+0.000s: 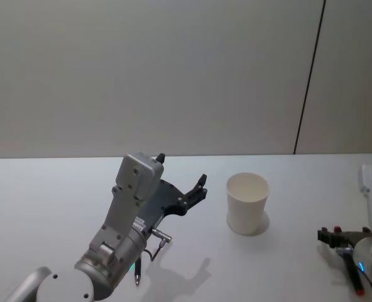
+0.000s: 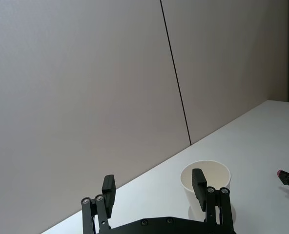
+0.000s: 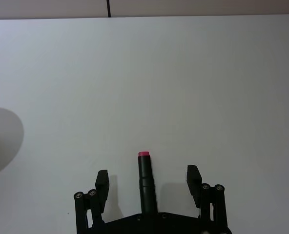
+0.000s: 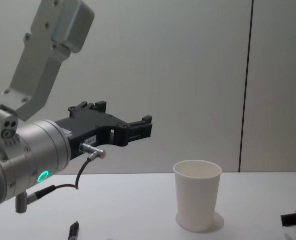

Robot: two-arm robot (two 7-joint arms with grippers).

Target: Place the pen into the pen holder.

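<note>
Pen holder (image 1: 247, 202) — plain white paper cup, upright, rolled rim up. It stands approx mid-surface (image 1: 60, 201), a bit right of ctr and nearer the far edge than the arms are.

Pink-tipped pen (image 3: 145, 183) lies flat on the surface toward the near right corner, well apart from the cup, w/ its pink end pointing at the far edge. Right end effector (image 3: 148, 173) sits low over it, fingers (image 3: 102, 181) spread wide, one on each side of the barrel w/ a clear gap on both sides — not touching it, gripping nothing.

Left end effector (image 2: 153, 178) is up in the air over the left-of-ctr part of the surface, angled fwd toward the cup and the wall (image 1: 173, 75). Its fingers are wide apart w/ nothing btwn them. In the chest view it hangs higher than the cup's rim, on the cup's left.

A second dark pen (image 1: 136, 274) lies on the surface by the near edge, under the left arm (image 1: 120, 220), well apart from the cup. The wall rises behind the far edge w/ one dark vertical seam (image 1: 308, 75).
</note>
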